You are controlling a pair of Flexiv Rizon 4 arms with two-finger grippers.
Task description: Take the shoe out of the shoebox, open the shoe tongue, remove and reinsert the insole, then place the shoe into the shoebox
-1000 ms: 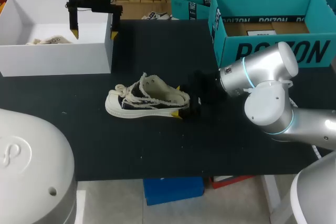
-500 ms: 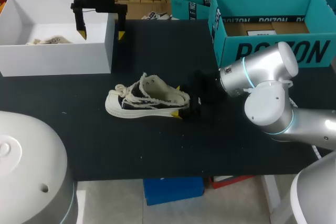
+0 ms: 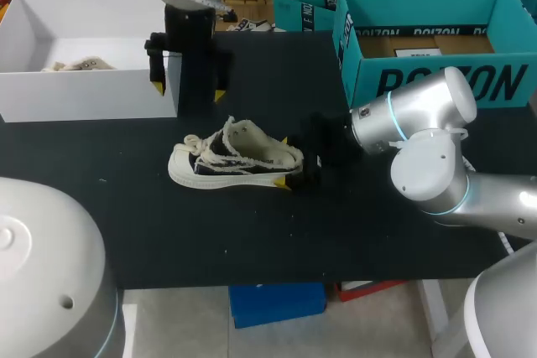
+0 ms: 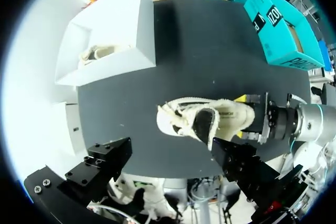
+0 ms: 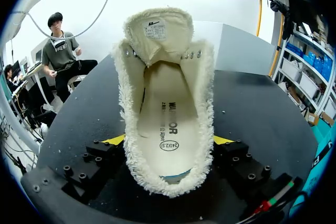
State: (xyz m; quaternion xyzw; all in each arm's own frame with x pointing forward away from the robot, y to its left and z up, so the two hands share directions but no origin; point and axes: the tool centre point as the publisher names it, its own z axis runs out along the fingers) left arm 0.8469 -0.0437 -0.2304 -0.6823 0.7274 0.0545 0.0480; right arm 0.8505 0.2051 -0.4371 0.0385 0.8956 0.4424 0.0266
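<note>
Black table [image 3: 252, 241] bears the shoe [image 3: 235, 161], heel clamped by the half-hidden right tool [image 3: 284, 162]; left tool [image 3: 187, 91] hangs spread.

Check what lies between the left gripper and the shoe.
Only bare black table, in the head view; the open left gripper hangs apart from the shoe.

Bare worktop [image 3: 252, 232] runs free along the near side of the shoe [image 3: 226, 157]. The right hand [image 3: 285, 161], clamped on the heel, and its arm bar the right approach. The left hand [image 3: 187, 90] hangs beside the white shoebox [image 3: 92, 94], crowding the far-left gap; a teal box [image 3: 419, 73] walls the far right.
</note>
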